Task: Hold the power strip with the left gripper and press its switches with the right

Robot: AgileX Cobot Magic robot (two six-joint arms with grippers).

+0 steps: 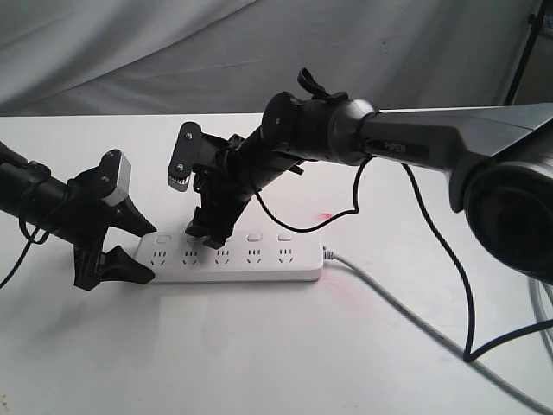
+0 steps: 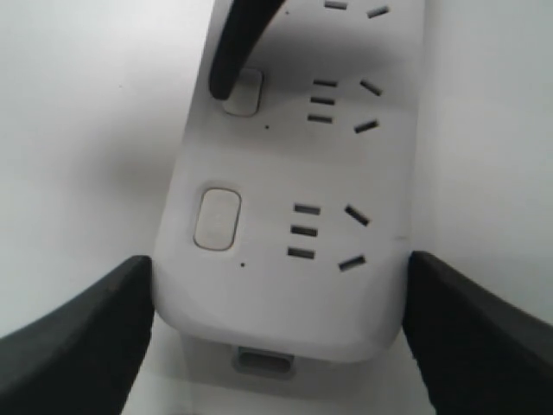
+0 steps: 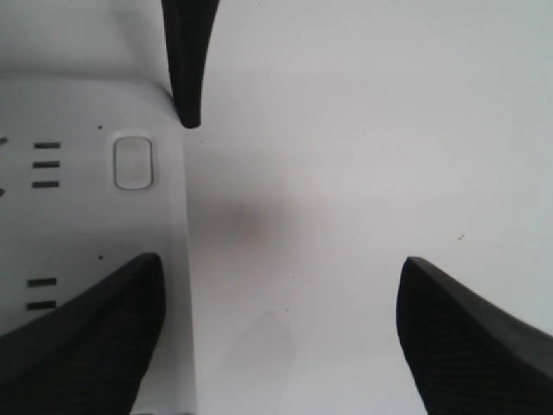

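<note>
White power strip is lying lengthwise across the tabletop, the left claw seemingly clamping its end. Right claw is hovering over the row, gaping wide and empty, one finger resting on the second switch.

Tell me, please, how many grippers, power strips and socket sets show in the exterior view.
Grippers: 2 (left gripper, right gripper)
Power strip: 1
Socket sets: 5
Total: 8
</note>
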